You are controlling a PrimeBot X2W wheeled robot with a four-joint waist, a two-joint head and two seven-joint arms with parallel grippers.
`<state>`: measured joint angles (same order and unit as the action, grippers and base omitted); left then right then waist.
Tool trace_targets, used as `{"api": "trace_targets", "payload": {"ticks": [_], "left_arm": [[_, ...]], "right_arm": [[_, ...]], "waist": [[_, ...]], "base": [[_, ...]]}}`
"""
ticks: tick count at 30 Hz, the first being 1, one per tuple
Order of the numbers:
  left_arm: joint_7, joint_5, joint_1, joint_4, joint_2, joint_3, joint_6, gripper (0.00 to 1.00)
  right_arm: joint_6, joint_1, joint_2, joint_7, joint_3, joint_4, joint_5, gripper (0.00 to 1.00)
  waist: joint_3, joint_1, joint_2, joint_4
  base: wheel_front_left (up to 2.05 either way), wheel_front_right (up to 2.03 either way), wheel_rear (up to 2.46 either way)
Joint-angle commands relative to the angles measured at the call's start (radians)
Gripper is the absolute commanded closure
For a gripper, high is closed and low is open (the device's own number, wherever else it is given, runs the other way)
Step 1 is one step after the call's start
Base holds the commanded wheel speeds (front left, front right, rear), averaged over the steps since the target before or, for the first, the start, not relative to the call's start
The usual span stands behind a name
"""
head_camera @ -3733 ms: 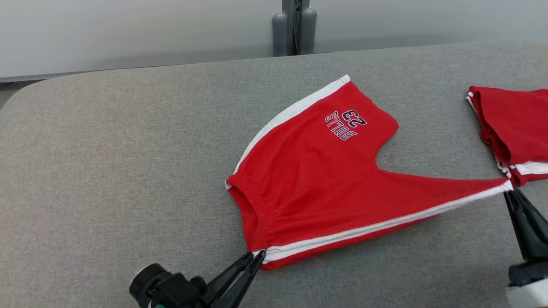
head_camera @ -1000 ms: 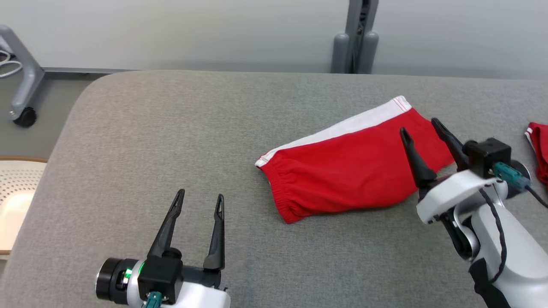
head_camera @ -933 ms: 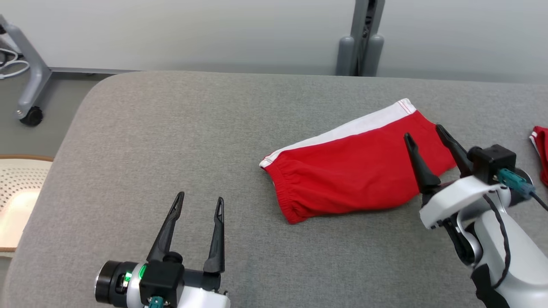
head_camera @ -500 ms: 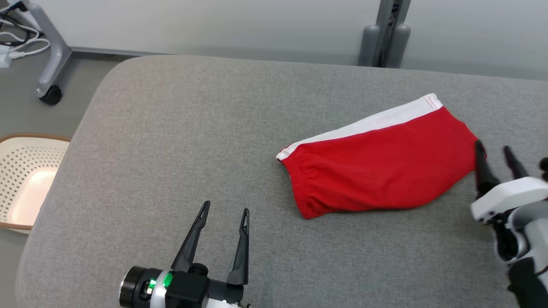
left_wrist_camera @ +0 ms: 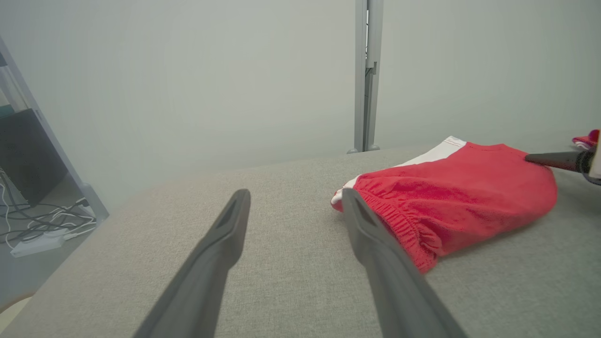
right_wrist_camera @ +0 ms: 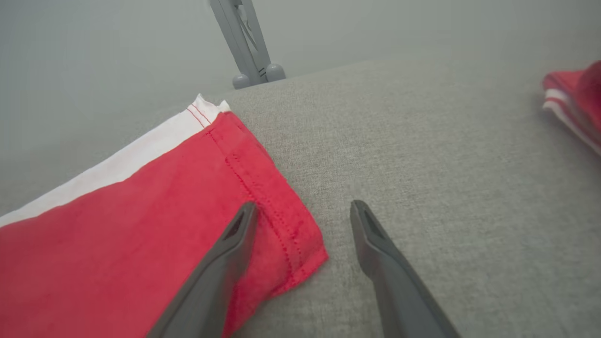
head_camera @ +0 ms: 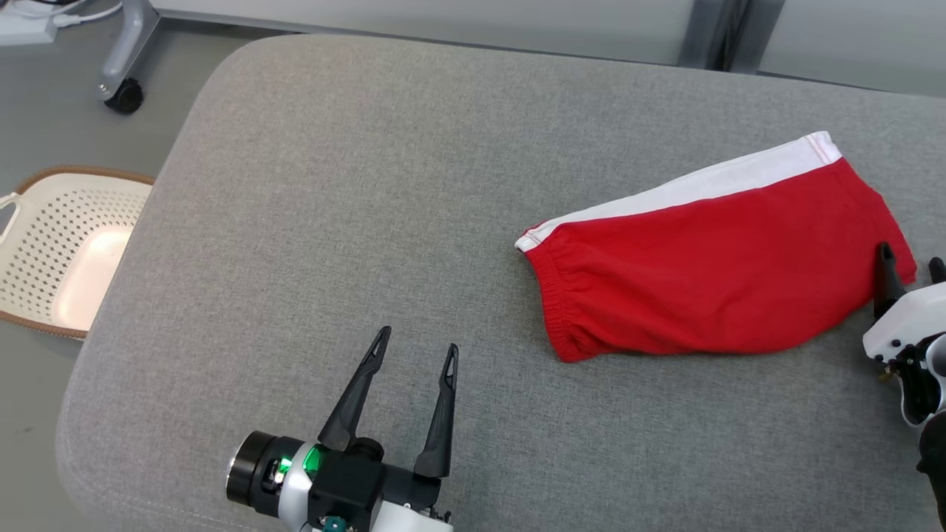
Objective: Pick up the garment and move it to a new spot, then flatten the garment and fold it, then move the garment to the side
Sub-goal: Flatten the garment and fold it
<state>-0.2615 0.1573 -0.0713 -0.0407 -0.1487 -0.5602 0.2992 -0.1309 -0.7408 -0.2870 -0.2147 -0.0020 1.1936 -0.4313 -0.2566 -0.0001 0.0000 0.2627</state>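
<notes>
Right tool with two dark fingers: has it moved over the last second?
Yes. Against the folded red, white-striped shorts, the right tool has come down to the cloth's hem corner.

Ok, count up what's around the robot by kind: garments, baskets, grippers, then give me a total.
Red garments: 2, the folded red shorts and a second red garment farther along the table
Baskets: 1, the cream basket on the floor
Grippers: 2, the left gripper and the right gripper, both open
Total: 5
</notes>
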Motion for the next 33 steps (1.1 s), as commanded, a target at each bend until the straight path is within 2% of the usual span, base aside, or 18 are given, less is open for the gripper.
{"api": "trace_targets", "payload": {"ticks": [1,3,4,5,6,7,10,12,13,14,20,28,33], "left_arm": [[-0.004,-0.009,-0.02,0.004,-0.002,0.002,-0.007,0.0],[-0.004,-0.014,-0.025,0.006,0.002,0.0,-0.011,0.0],[-0.004,-0.018,-0.026,0.008,0.002,0.0,-0.012,0.0],[-0.004,-0.022,-0.026,0.009,0.003,-0.001,-0.015,0.0],[-0.004,-0.023,-0.027,0.011,0.004,-0.002,-0.015,0.0],[-0.004,-0.025,-0.029,0.013,0.005,-0.001,-0.017,0.0],[-0.004,-0.028,-0.036,0.017,0.005,-0.001,-0.02,0.0],[-0.004,-0.03,-0.039,0.02,0.004,-0.001,-0.025,0.0],[-0.004,-0.03,-0.039,0.02,0.004,-0.001,-0.025,0.0],[-0.004,-0.031,-0.039,0.022,0.003,0.0,-0.024,0.0],[-0.004,-0.033,-0.041,0.021,-0.005,0.007,-0.031,0.0],[-0.004,-0.025,-0.021,0.018,-0.012,0.013,-0.033,0.0],[-0.004,-0.028,-0.035,0.027,-0.009,0.005,-0.045,0.0]], "right_arm": [[0.0,-0.017,-0.004,-0.001,0.006,0.012,0.012,0.0],[0.0,-0.028,0.003,-0.002,0.017,0.034,0.027,0.03],[0.0,-0.031,0.009,-0.002,0.017,0.042,0.027,0.16],[0.0,-0.032,0.013,-0.002,0.017,0.05,0.03,0.34],[0.0,-0.033,0.015,0.002,0.019,0.058,0.033,0.34],[0.0,-0.033,0.021,0.007,0.018,0.066,0.034,0.53],[0.0,-0.029,0.028,0.022,0.016,0.083,0.041,0.55],[0.0,-0.025,0.034,0.021,0.017,0.087,0.041,0.72],[0.0,-0.025,0.034,0.021,0.017,0.087,0.041,0.72],[0.0,-0.024,0.036,0.018,0.017,0.088,0.041,1.0],[0.0,-0.014,0.037,-0.03,0.012,0.073,0.027,1.0],[0.0,0.057,0.068,-0.052,0.039,-0.041,-0.001,1.0],[0.0,0.097,0.059,-0.053,0.064,-0.095,-0.022,1.0]], "waist": [[-0.011,0.0001,0.0,0.008],[-0.019,0.0001,0.0,0.009],[-0.021,0.0001,0.0,0.009],[-0.023,0.0001,0.0,0.01],[-0.024,0.0001,0.0,0.01],[-0.024,0.0001,0.0,0.009],[-0.022,0.0001,0.0,0.007],[-0.019,0.0001,0.0,0.004],[-0.019,0.0001,0.0,0.004],[-0.016,0.0001,0.0,0.001],[0.006,0.0001,0.0,-0.027],[0.039,0.0001,0.0,-0.104],[0.05,0.0001,0.0,-0.132]], "base": [[0.0,0.0,0.0],[0.0,0.0,0.0],[0.0,0.0,0.0],[0.0,0.0,0.0],[0.0,0.0,0.0],[0.0,0.0,0.0],[0.0,0.0,0.0],[0.0,0.0,0.0],[0.0,0.0,0.0],[0.0,0.0,0.0],[0.0,0.0,0.0],[0.0,0.0,0.0],[0.0,0.0,0.0]]}}
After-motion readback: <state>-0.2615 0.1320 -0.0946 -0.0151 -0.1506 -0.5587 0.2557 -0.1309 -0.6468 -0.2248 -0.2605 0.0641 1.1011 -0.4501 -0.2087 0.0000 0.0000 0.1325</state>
